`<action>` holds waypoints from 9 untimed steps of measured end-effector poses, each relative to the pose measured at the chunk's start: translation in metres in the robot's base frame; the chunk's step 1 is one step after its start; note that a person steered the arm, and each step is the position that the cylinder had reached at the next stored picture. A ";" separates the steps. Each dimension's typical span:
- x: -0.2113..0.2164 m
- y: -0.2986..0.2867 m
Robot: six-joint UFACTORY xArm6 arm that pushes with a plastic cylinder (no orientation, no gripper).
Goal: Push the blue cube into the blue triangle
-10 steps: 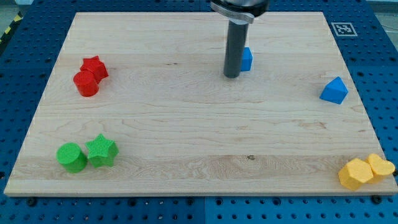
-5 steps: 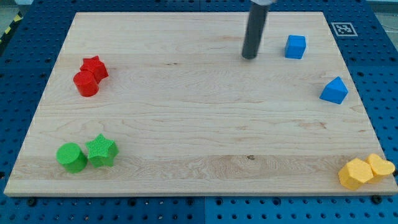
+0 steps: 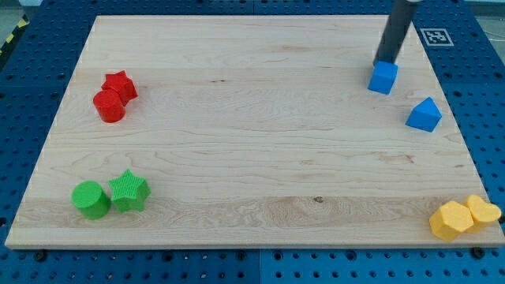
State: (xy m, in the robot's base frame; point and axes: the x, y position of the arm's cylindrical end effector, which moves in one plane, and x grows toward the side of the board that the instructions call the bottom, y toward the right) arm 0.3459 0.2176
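Note:
The blue cube [image 3: 383, 77] sits on the wooden board near the view's top right. The blue triangle [image 3: 424, 115] lies a short way to its lower right, apart from it. My tip [image 3: 385, 61] is at the cube's top edge, touching or almost touching it, with the dark rod rising toward the view's top.
A red star [image 3: 120, 84] and a red cylinder [image 3: 109, 106] sit together at the left. A green cylinder [image 3: 90, 199] and a green star [image 3: 129, 191] sit at the bottom left. Two yellow blocks [image 3: 462, 217] sit at the bottom right corner. The board's right edge [image 3: 458, 118] is near the blue triangle.
The blue cube has slid right across the top of the board, then down toward the blue triangle. My tip moved from the cube's left to its top side.

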 end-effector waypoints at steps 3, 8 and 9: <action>0.006 -0.079; 0.036 0.005; 0.037 -0.003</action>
